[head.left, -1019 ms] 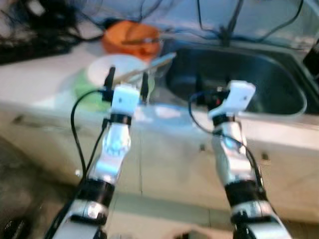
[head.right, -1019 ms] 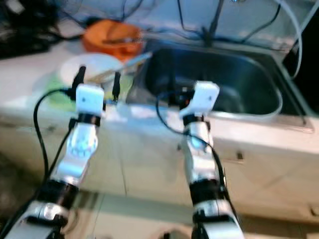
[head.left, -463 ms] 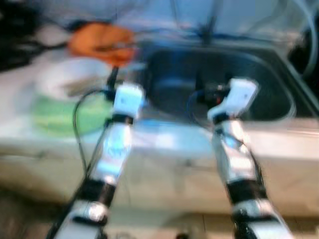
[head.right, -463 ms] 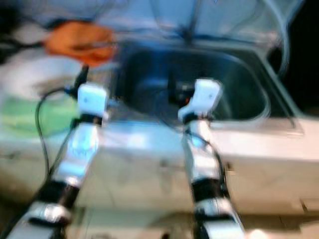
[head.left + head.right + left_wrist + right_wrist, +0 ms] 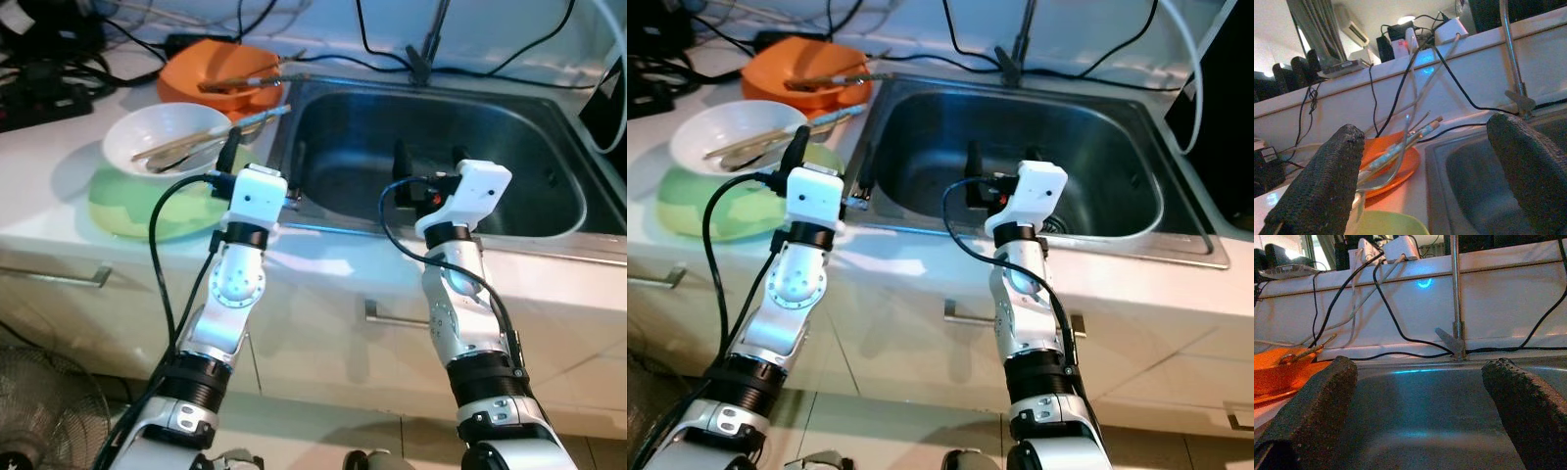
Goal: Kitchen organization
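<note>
- While we stand before the white counter (image 5: 59, 211), our left gripper (image 5: 261, 162) hovers at the counter's front edge, just beside the sink (image 5: 549, 211), with its two black fingers (image 5: 1327, 181) spread apart and nothing between them.
- Our right gripper (image 5: 428, 168) hangs over the front rim of the sink, fingers (image 5: 1312, 406) likewise parted and empty (the wrist view looks straight across the basin toward the tap (image 5: 1455, 293)).
- To our left on the counter sits a green plate (image 5: 127, 211) with a white bowl (image 5: 162, 137) resting on top of it.
- Across the white bowl lie chopsticks (image 5: 201, 137); their long axis runs from the bowl's left side up toward the sink's near corner, the far ends reaching past the rim on the sink side.
- Behind these stands an orange bowl (image 5: 211, 73), also holding utensils (image 5: 240, 85) that lie roughly level, pointing toward the sink.
- Black cables (image 5: 470, 64) trail along the back ledge behind the sink.
- Below the counter edge we see a drawer handle (image 5: 69, 277) on the cabinet front, and a fan (image 5: 44, 421) on the floor to our left.
</note>
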